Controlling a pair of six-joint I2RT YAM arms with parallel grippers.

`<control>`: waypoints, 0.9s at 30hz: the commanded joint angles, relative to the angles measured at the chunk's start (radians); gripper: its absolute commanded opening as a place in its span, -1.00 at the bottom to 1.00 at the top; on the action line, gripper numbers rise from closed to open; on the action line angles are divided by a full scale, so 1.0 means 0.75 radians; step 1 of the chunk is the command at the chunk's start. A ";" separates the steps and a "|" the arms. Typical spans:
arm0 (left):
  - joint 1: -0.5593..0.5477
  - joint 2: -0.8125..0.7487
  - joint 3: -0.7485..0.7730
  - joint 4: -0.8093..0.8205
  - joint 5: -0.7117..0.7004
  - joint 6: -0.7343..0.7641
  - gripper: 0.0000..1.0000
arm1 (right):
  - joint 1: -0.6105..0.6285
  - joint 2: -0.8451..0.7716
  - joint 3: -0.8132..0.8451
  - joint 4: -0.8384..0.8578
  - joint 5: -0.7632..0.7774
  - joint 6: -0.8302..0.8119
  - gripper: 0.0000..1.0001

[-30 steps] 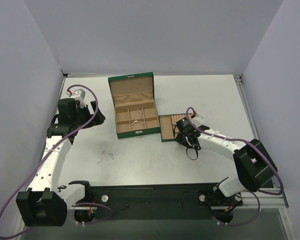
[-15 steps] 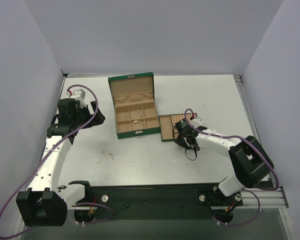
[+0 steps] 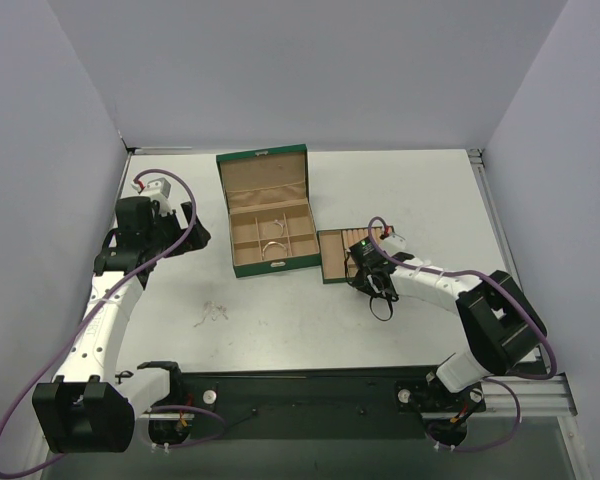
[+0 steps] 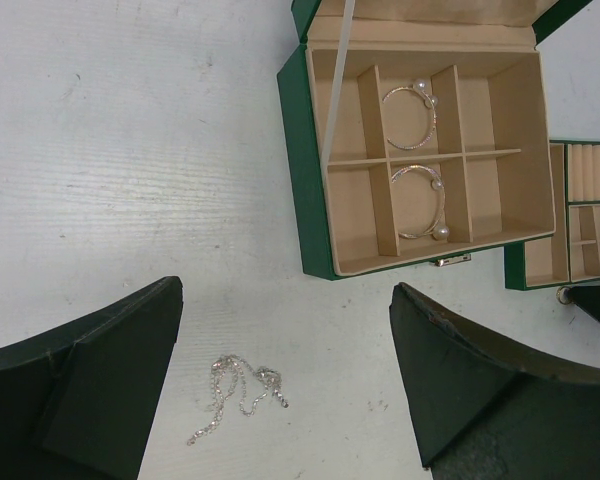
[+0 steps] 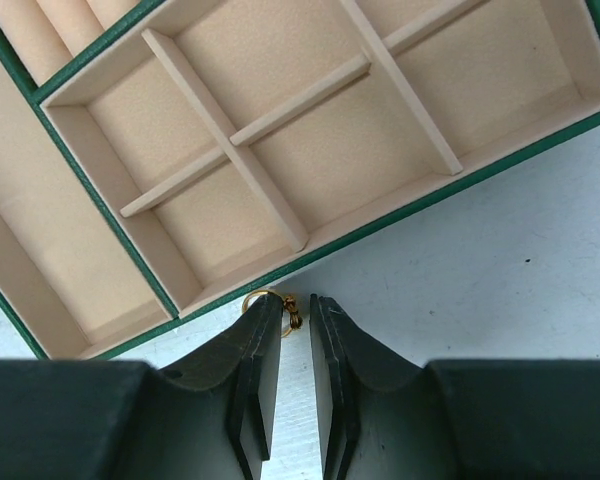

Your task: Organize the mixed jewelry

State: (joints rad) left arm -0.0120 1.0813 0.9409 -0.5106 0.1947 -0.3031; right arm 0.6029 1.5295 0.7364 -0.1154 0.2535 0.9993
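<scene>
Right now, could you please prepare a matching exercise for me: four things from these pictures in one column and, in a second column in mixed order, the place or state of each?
Column one
1. chain
2. gold ring
3. two wire hoops
4. left pincer

Column two
a. in the middle compartments of the green box
b. wide open, holding nothing
c. on the table, against the small tray's edge, at the right pincer's tips
d. loose on the table, apart from both containers

Pairs: 1-d, 2-c, 3-a, 4-b
</scene>
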 commanded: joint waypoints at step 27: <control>0.008 0.004 0.011 0.061 0.021 0.001 0.89 | 0.000 0.172 0.116 -0.173 0.040 -0.299 -0.61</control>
State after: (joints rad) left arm -0.0120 1.0821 0.9409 -0.5106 0.1959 -0.3031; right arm 0.6029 1.6123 0.8272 -0.1555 0.2657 0.8185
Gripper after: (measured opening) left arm 0.946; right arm 0.197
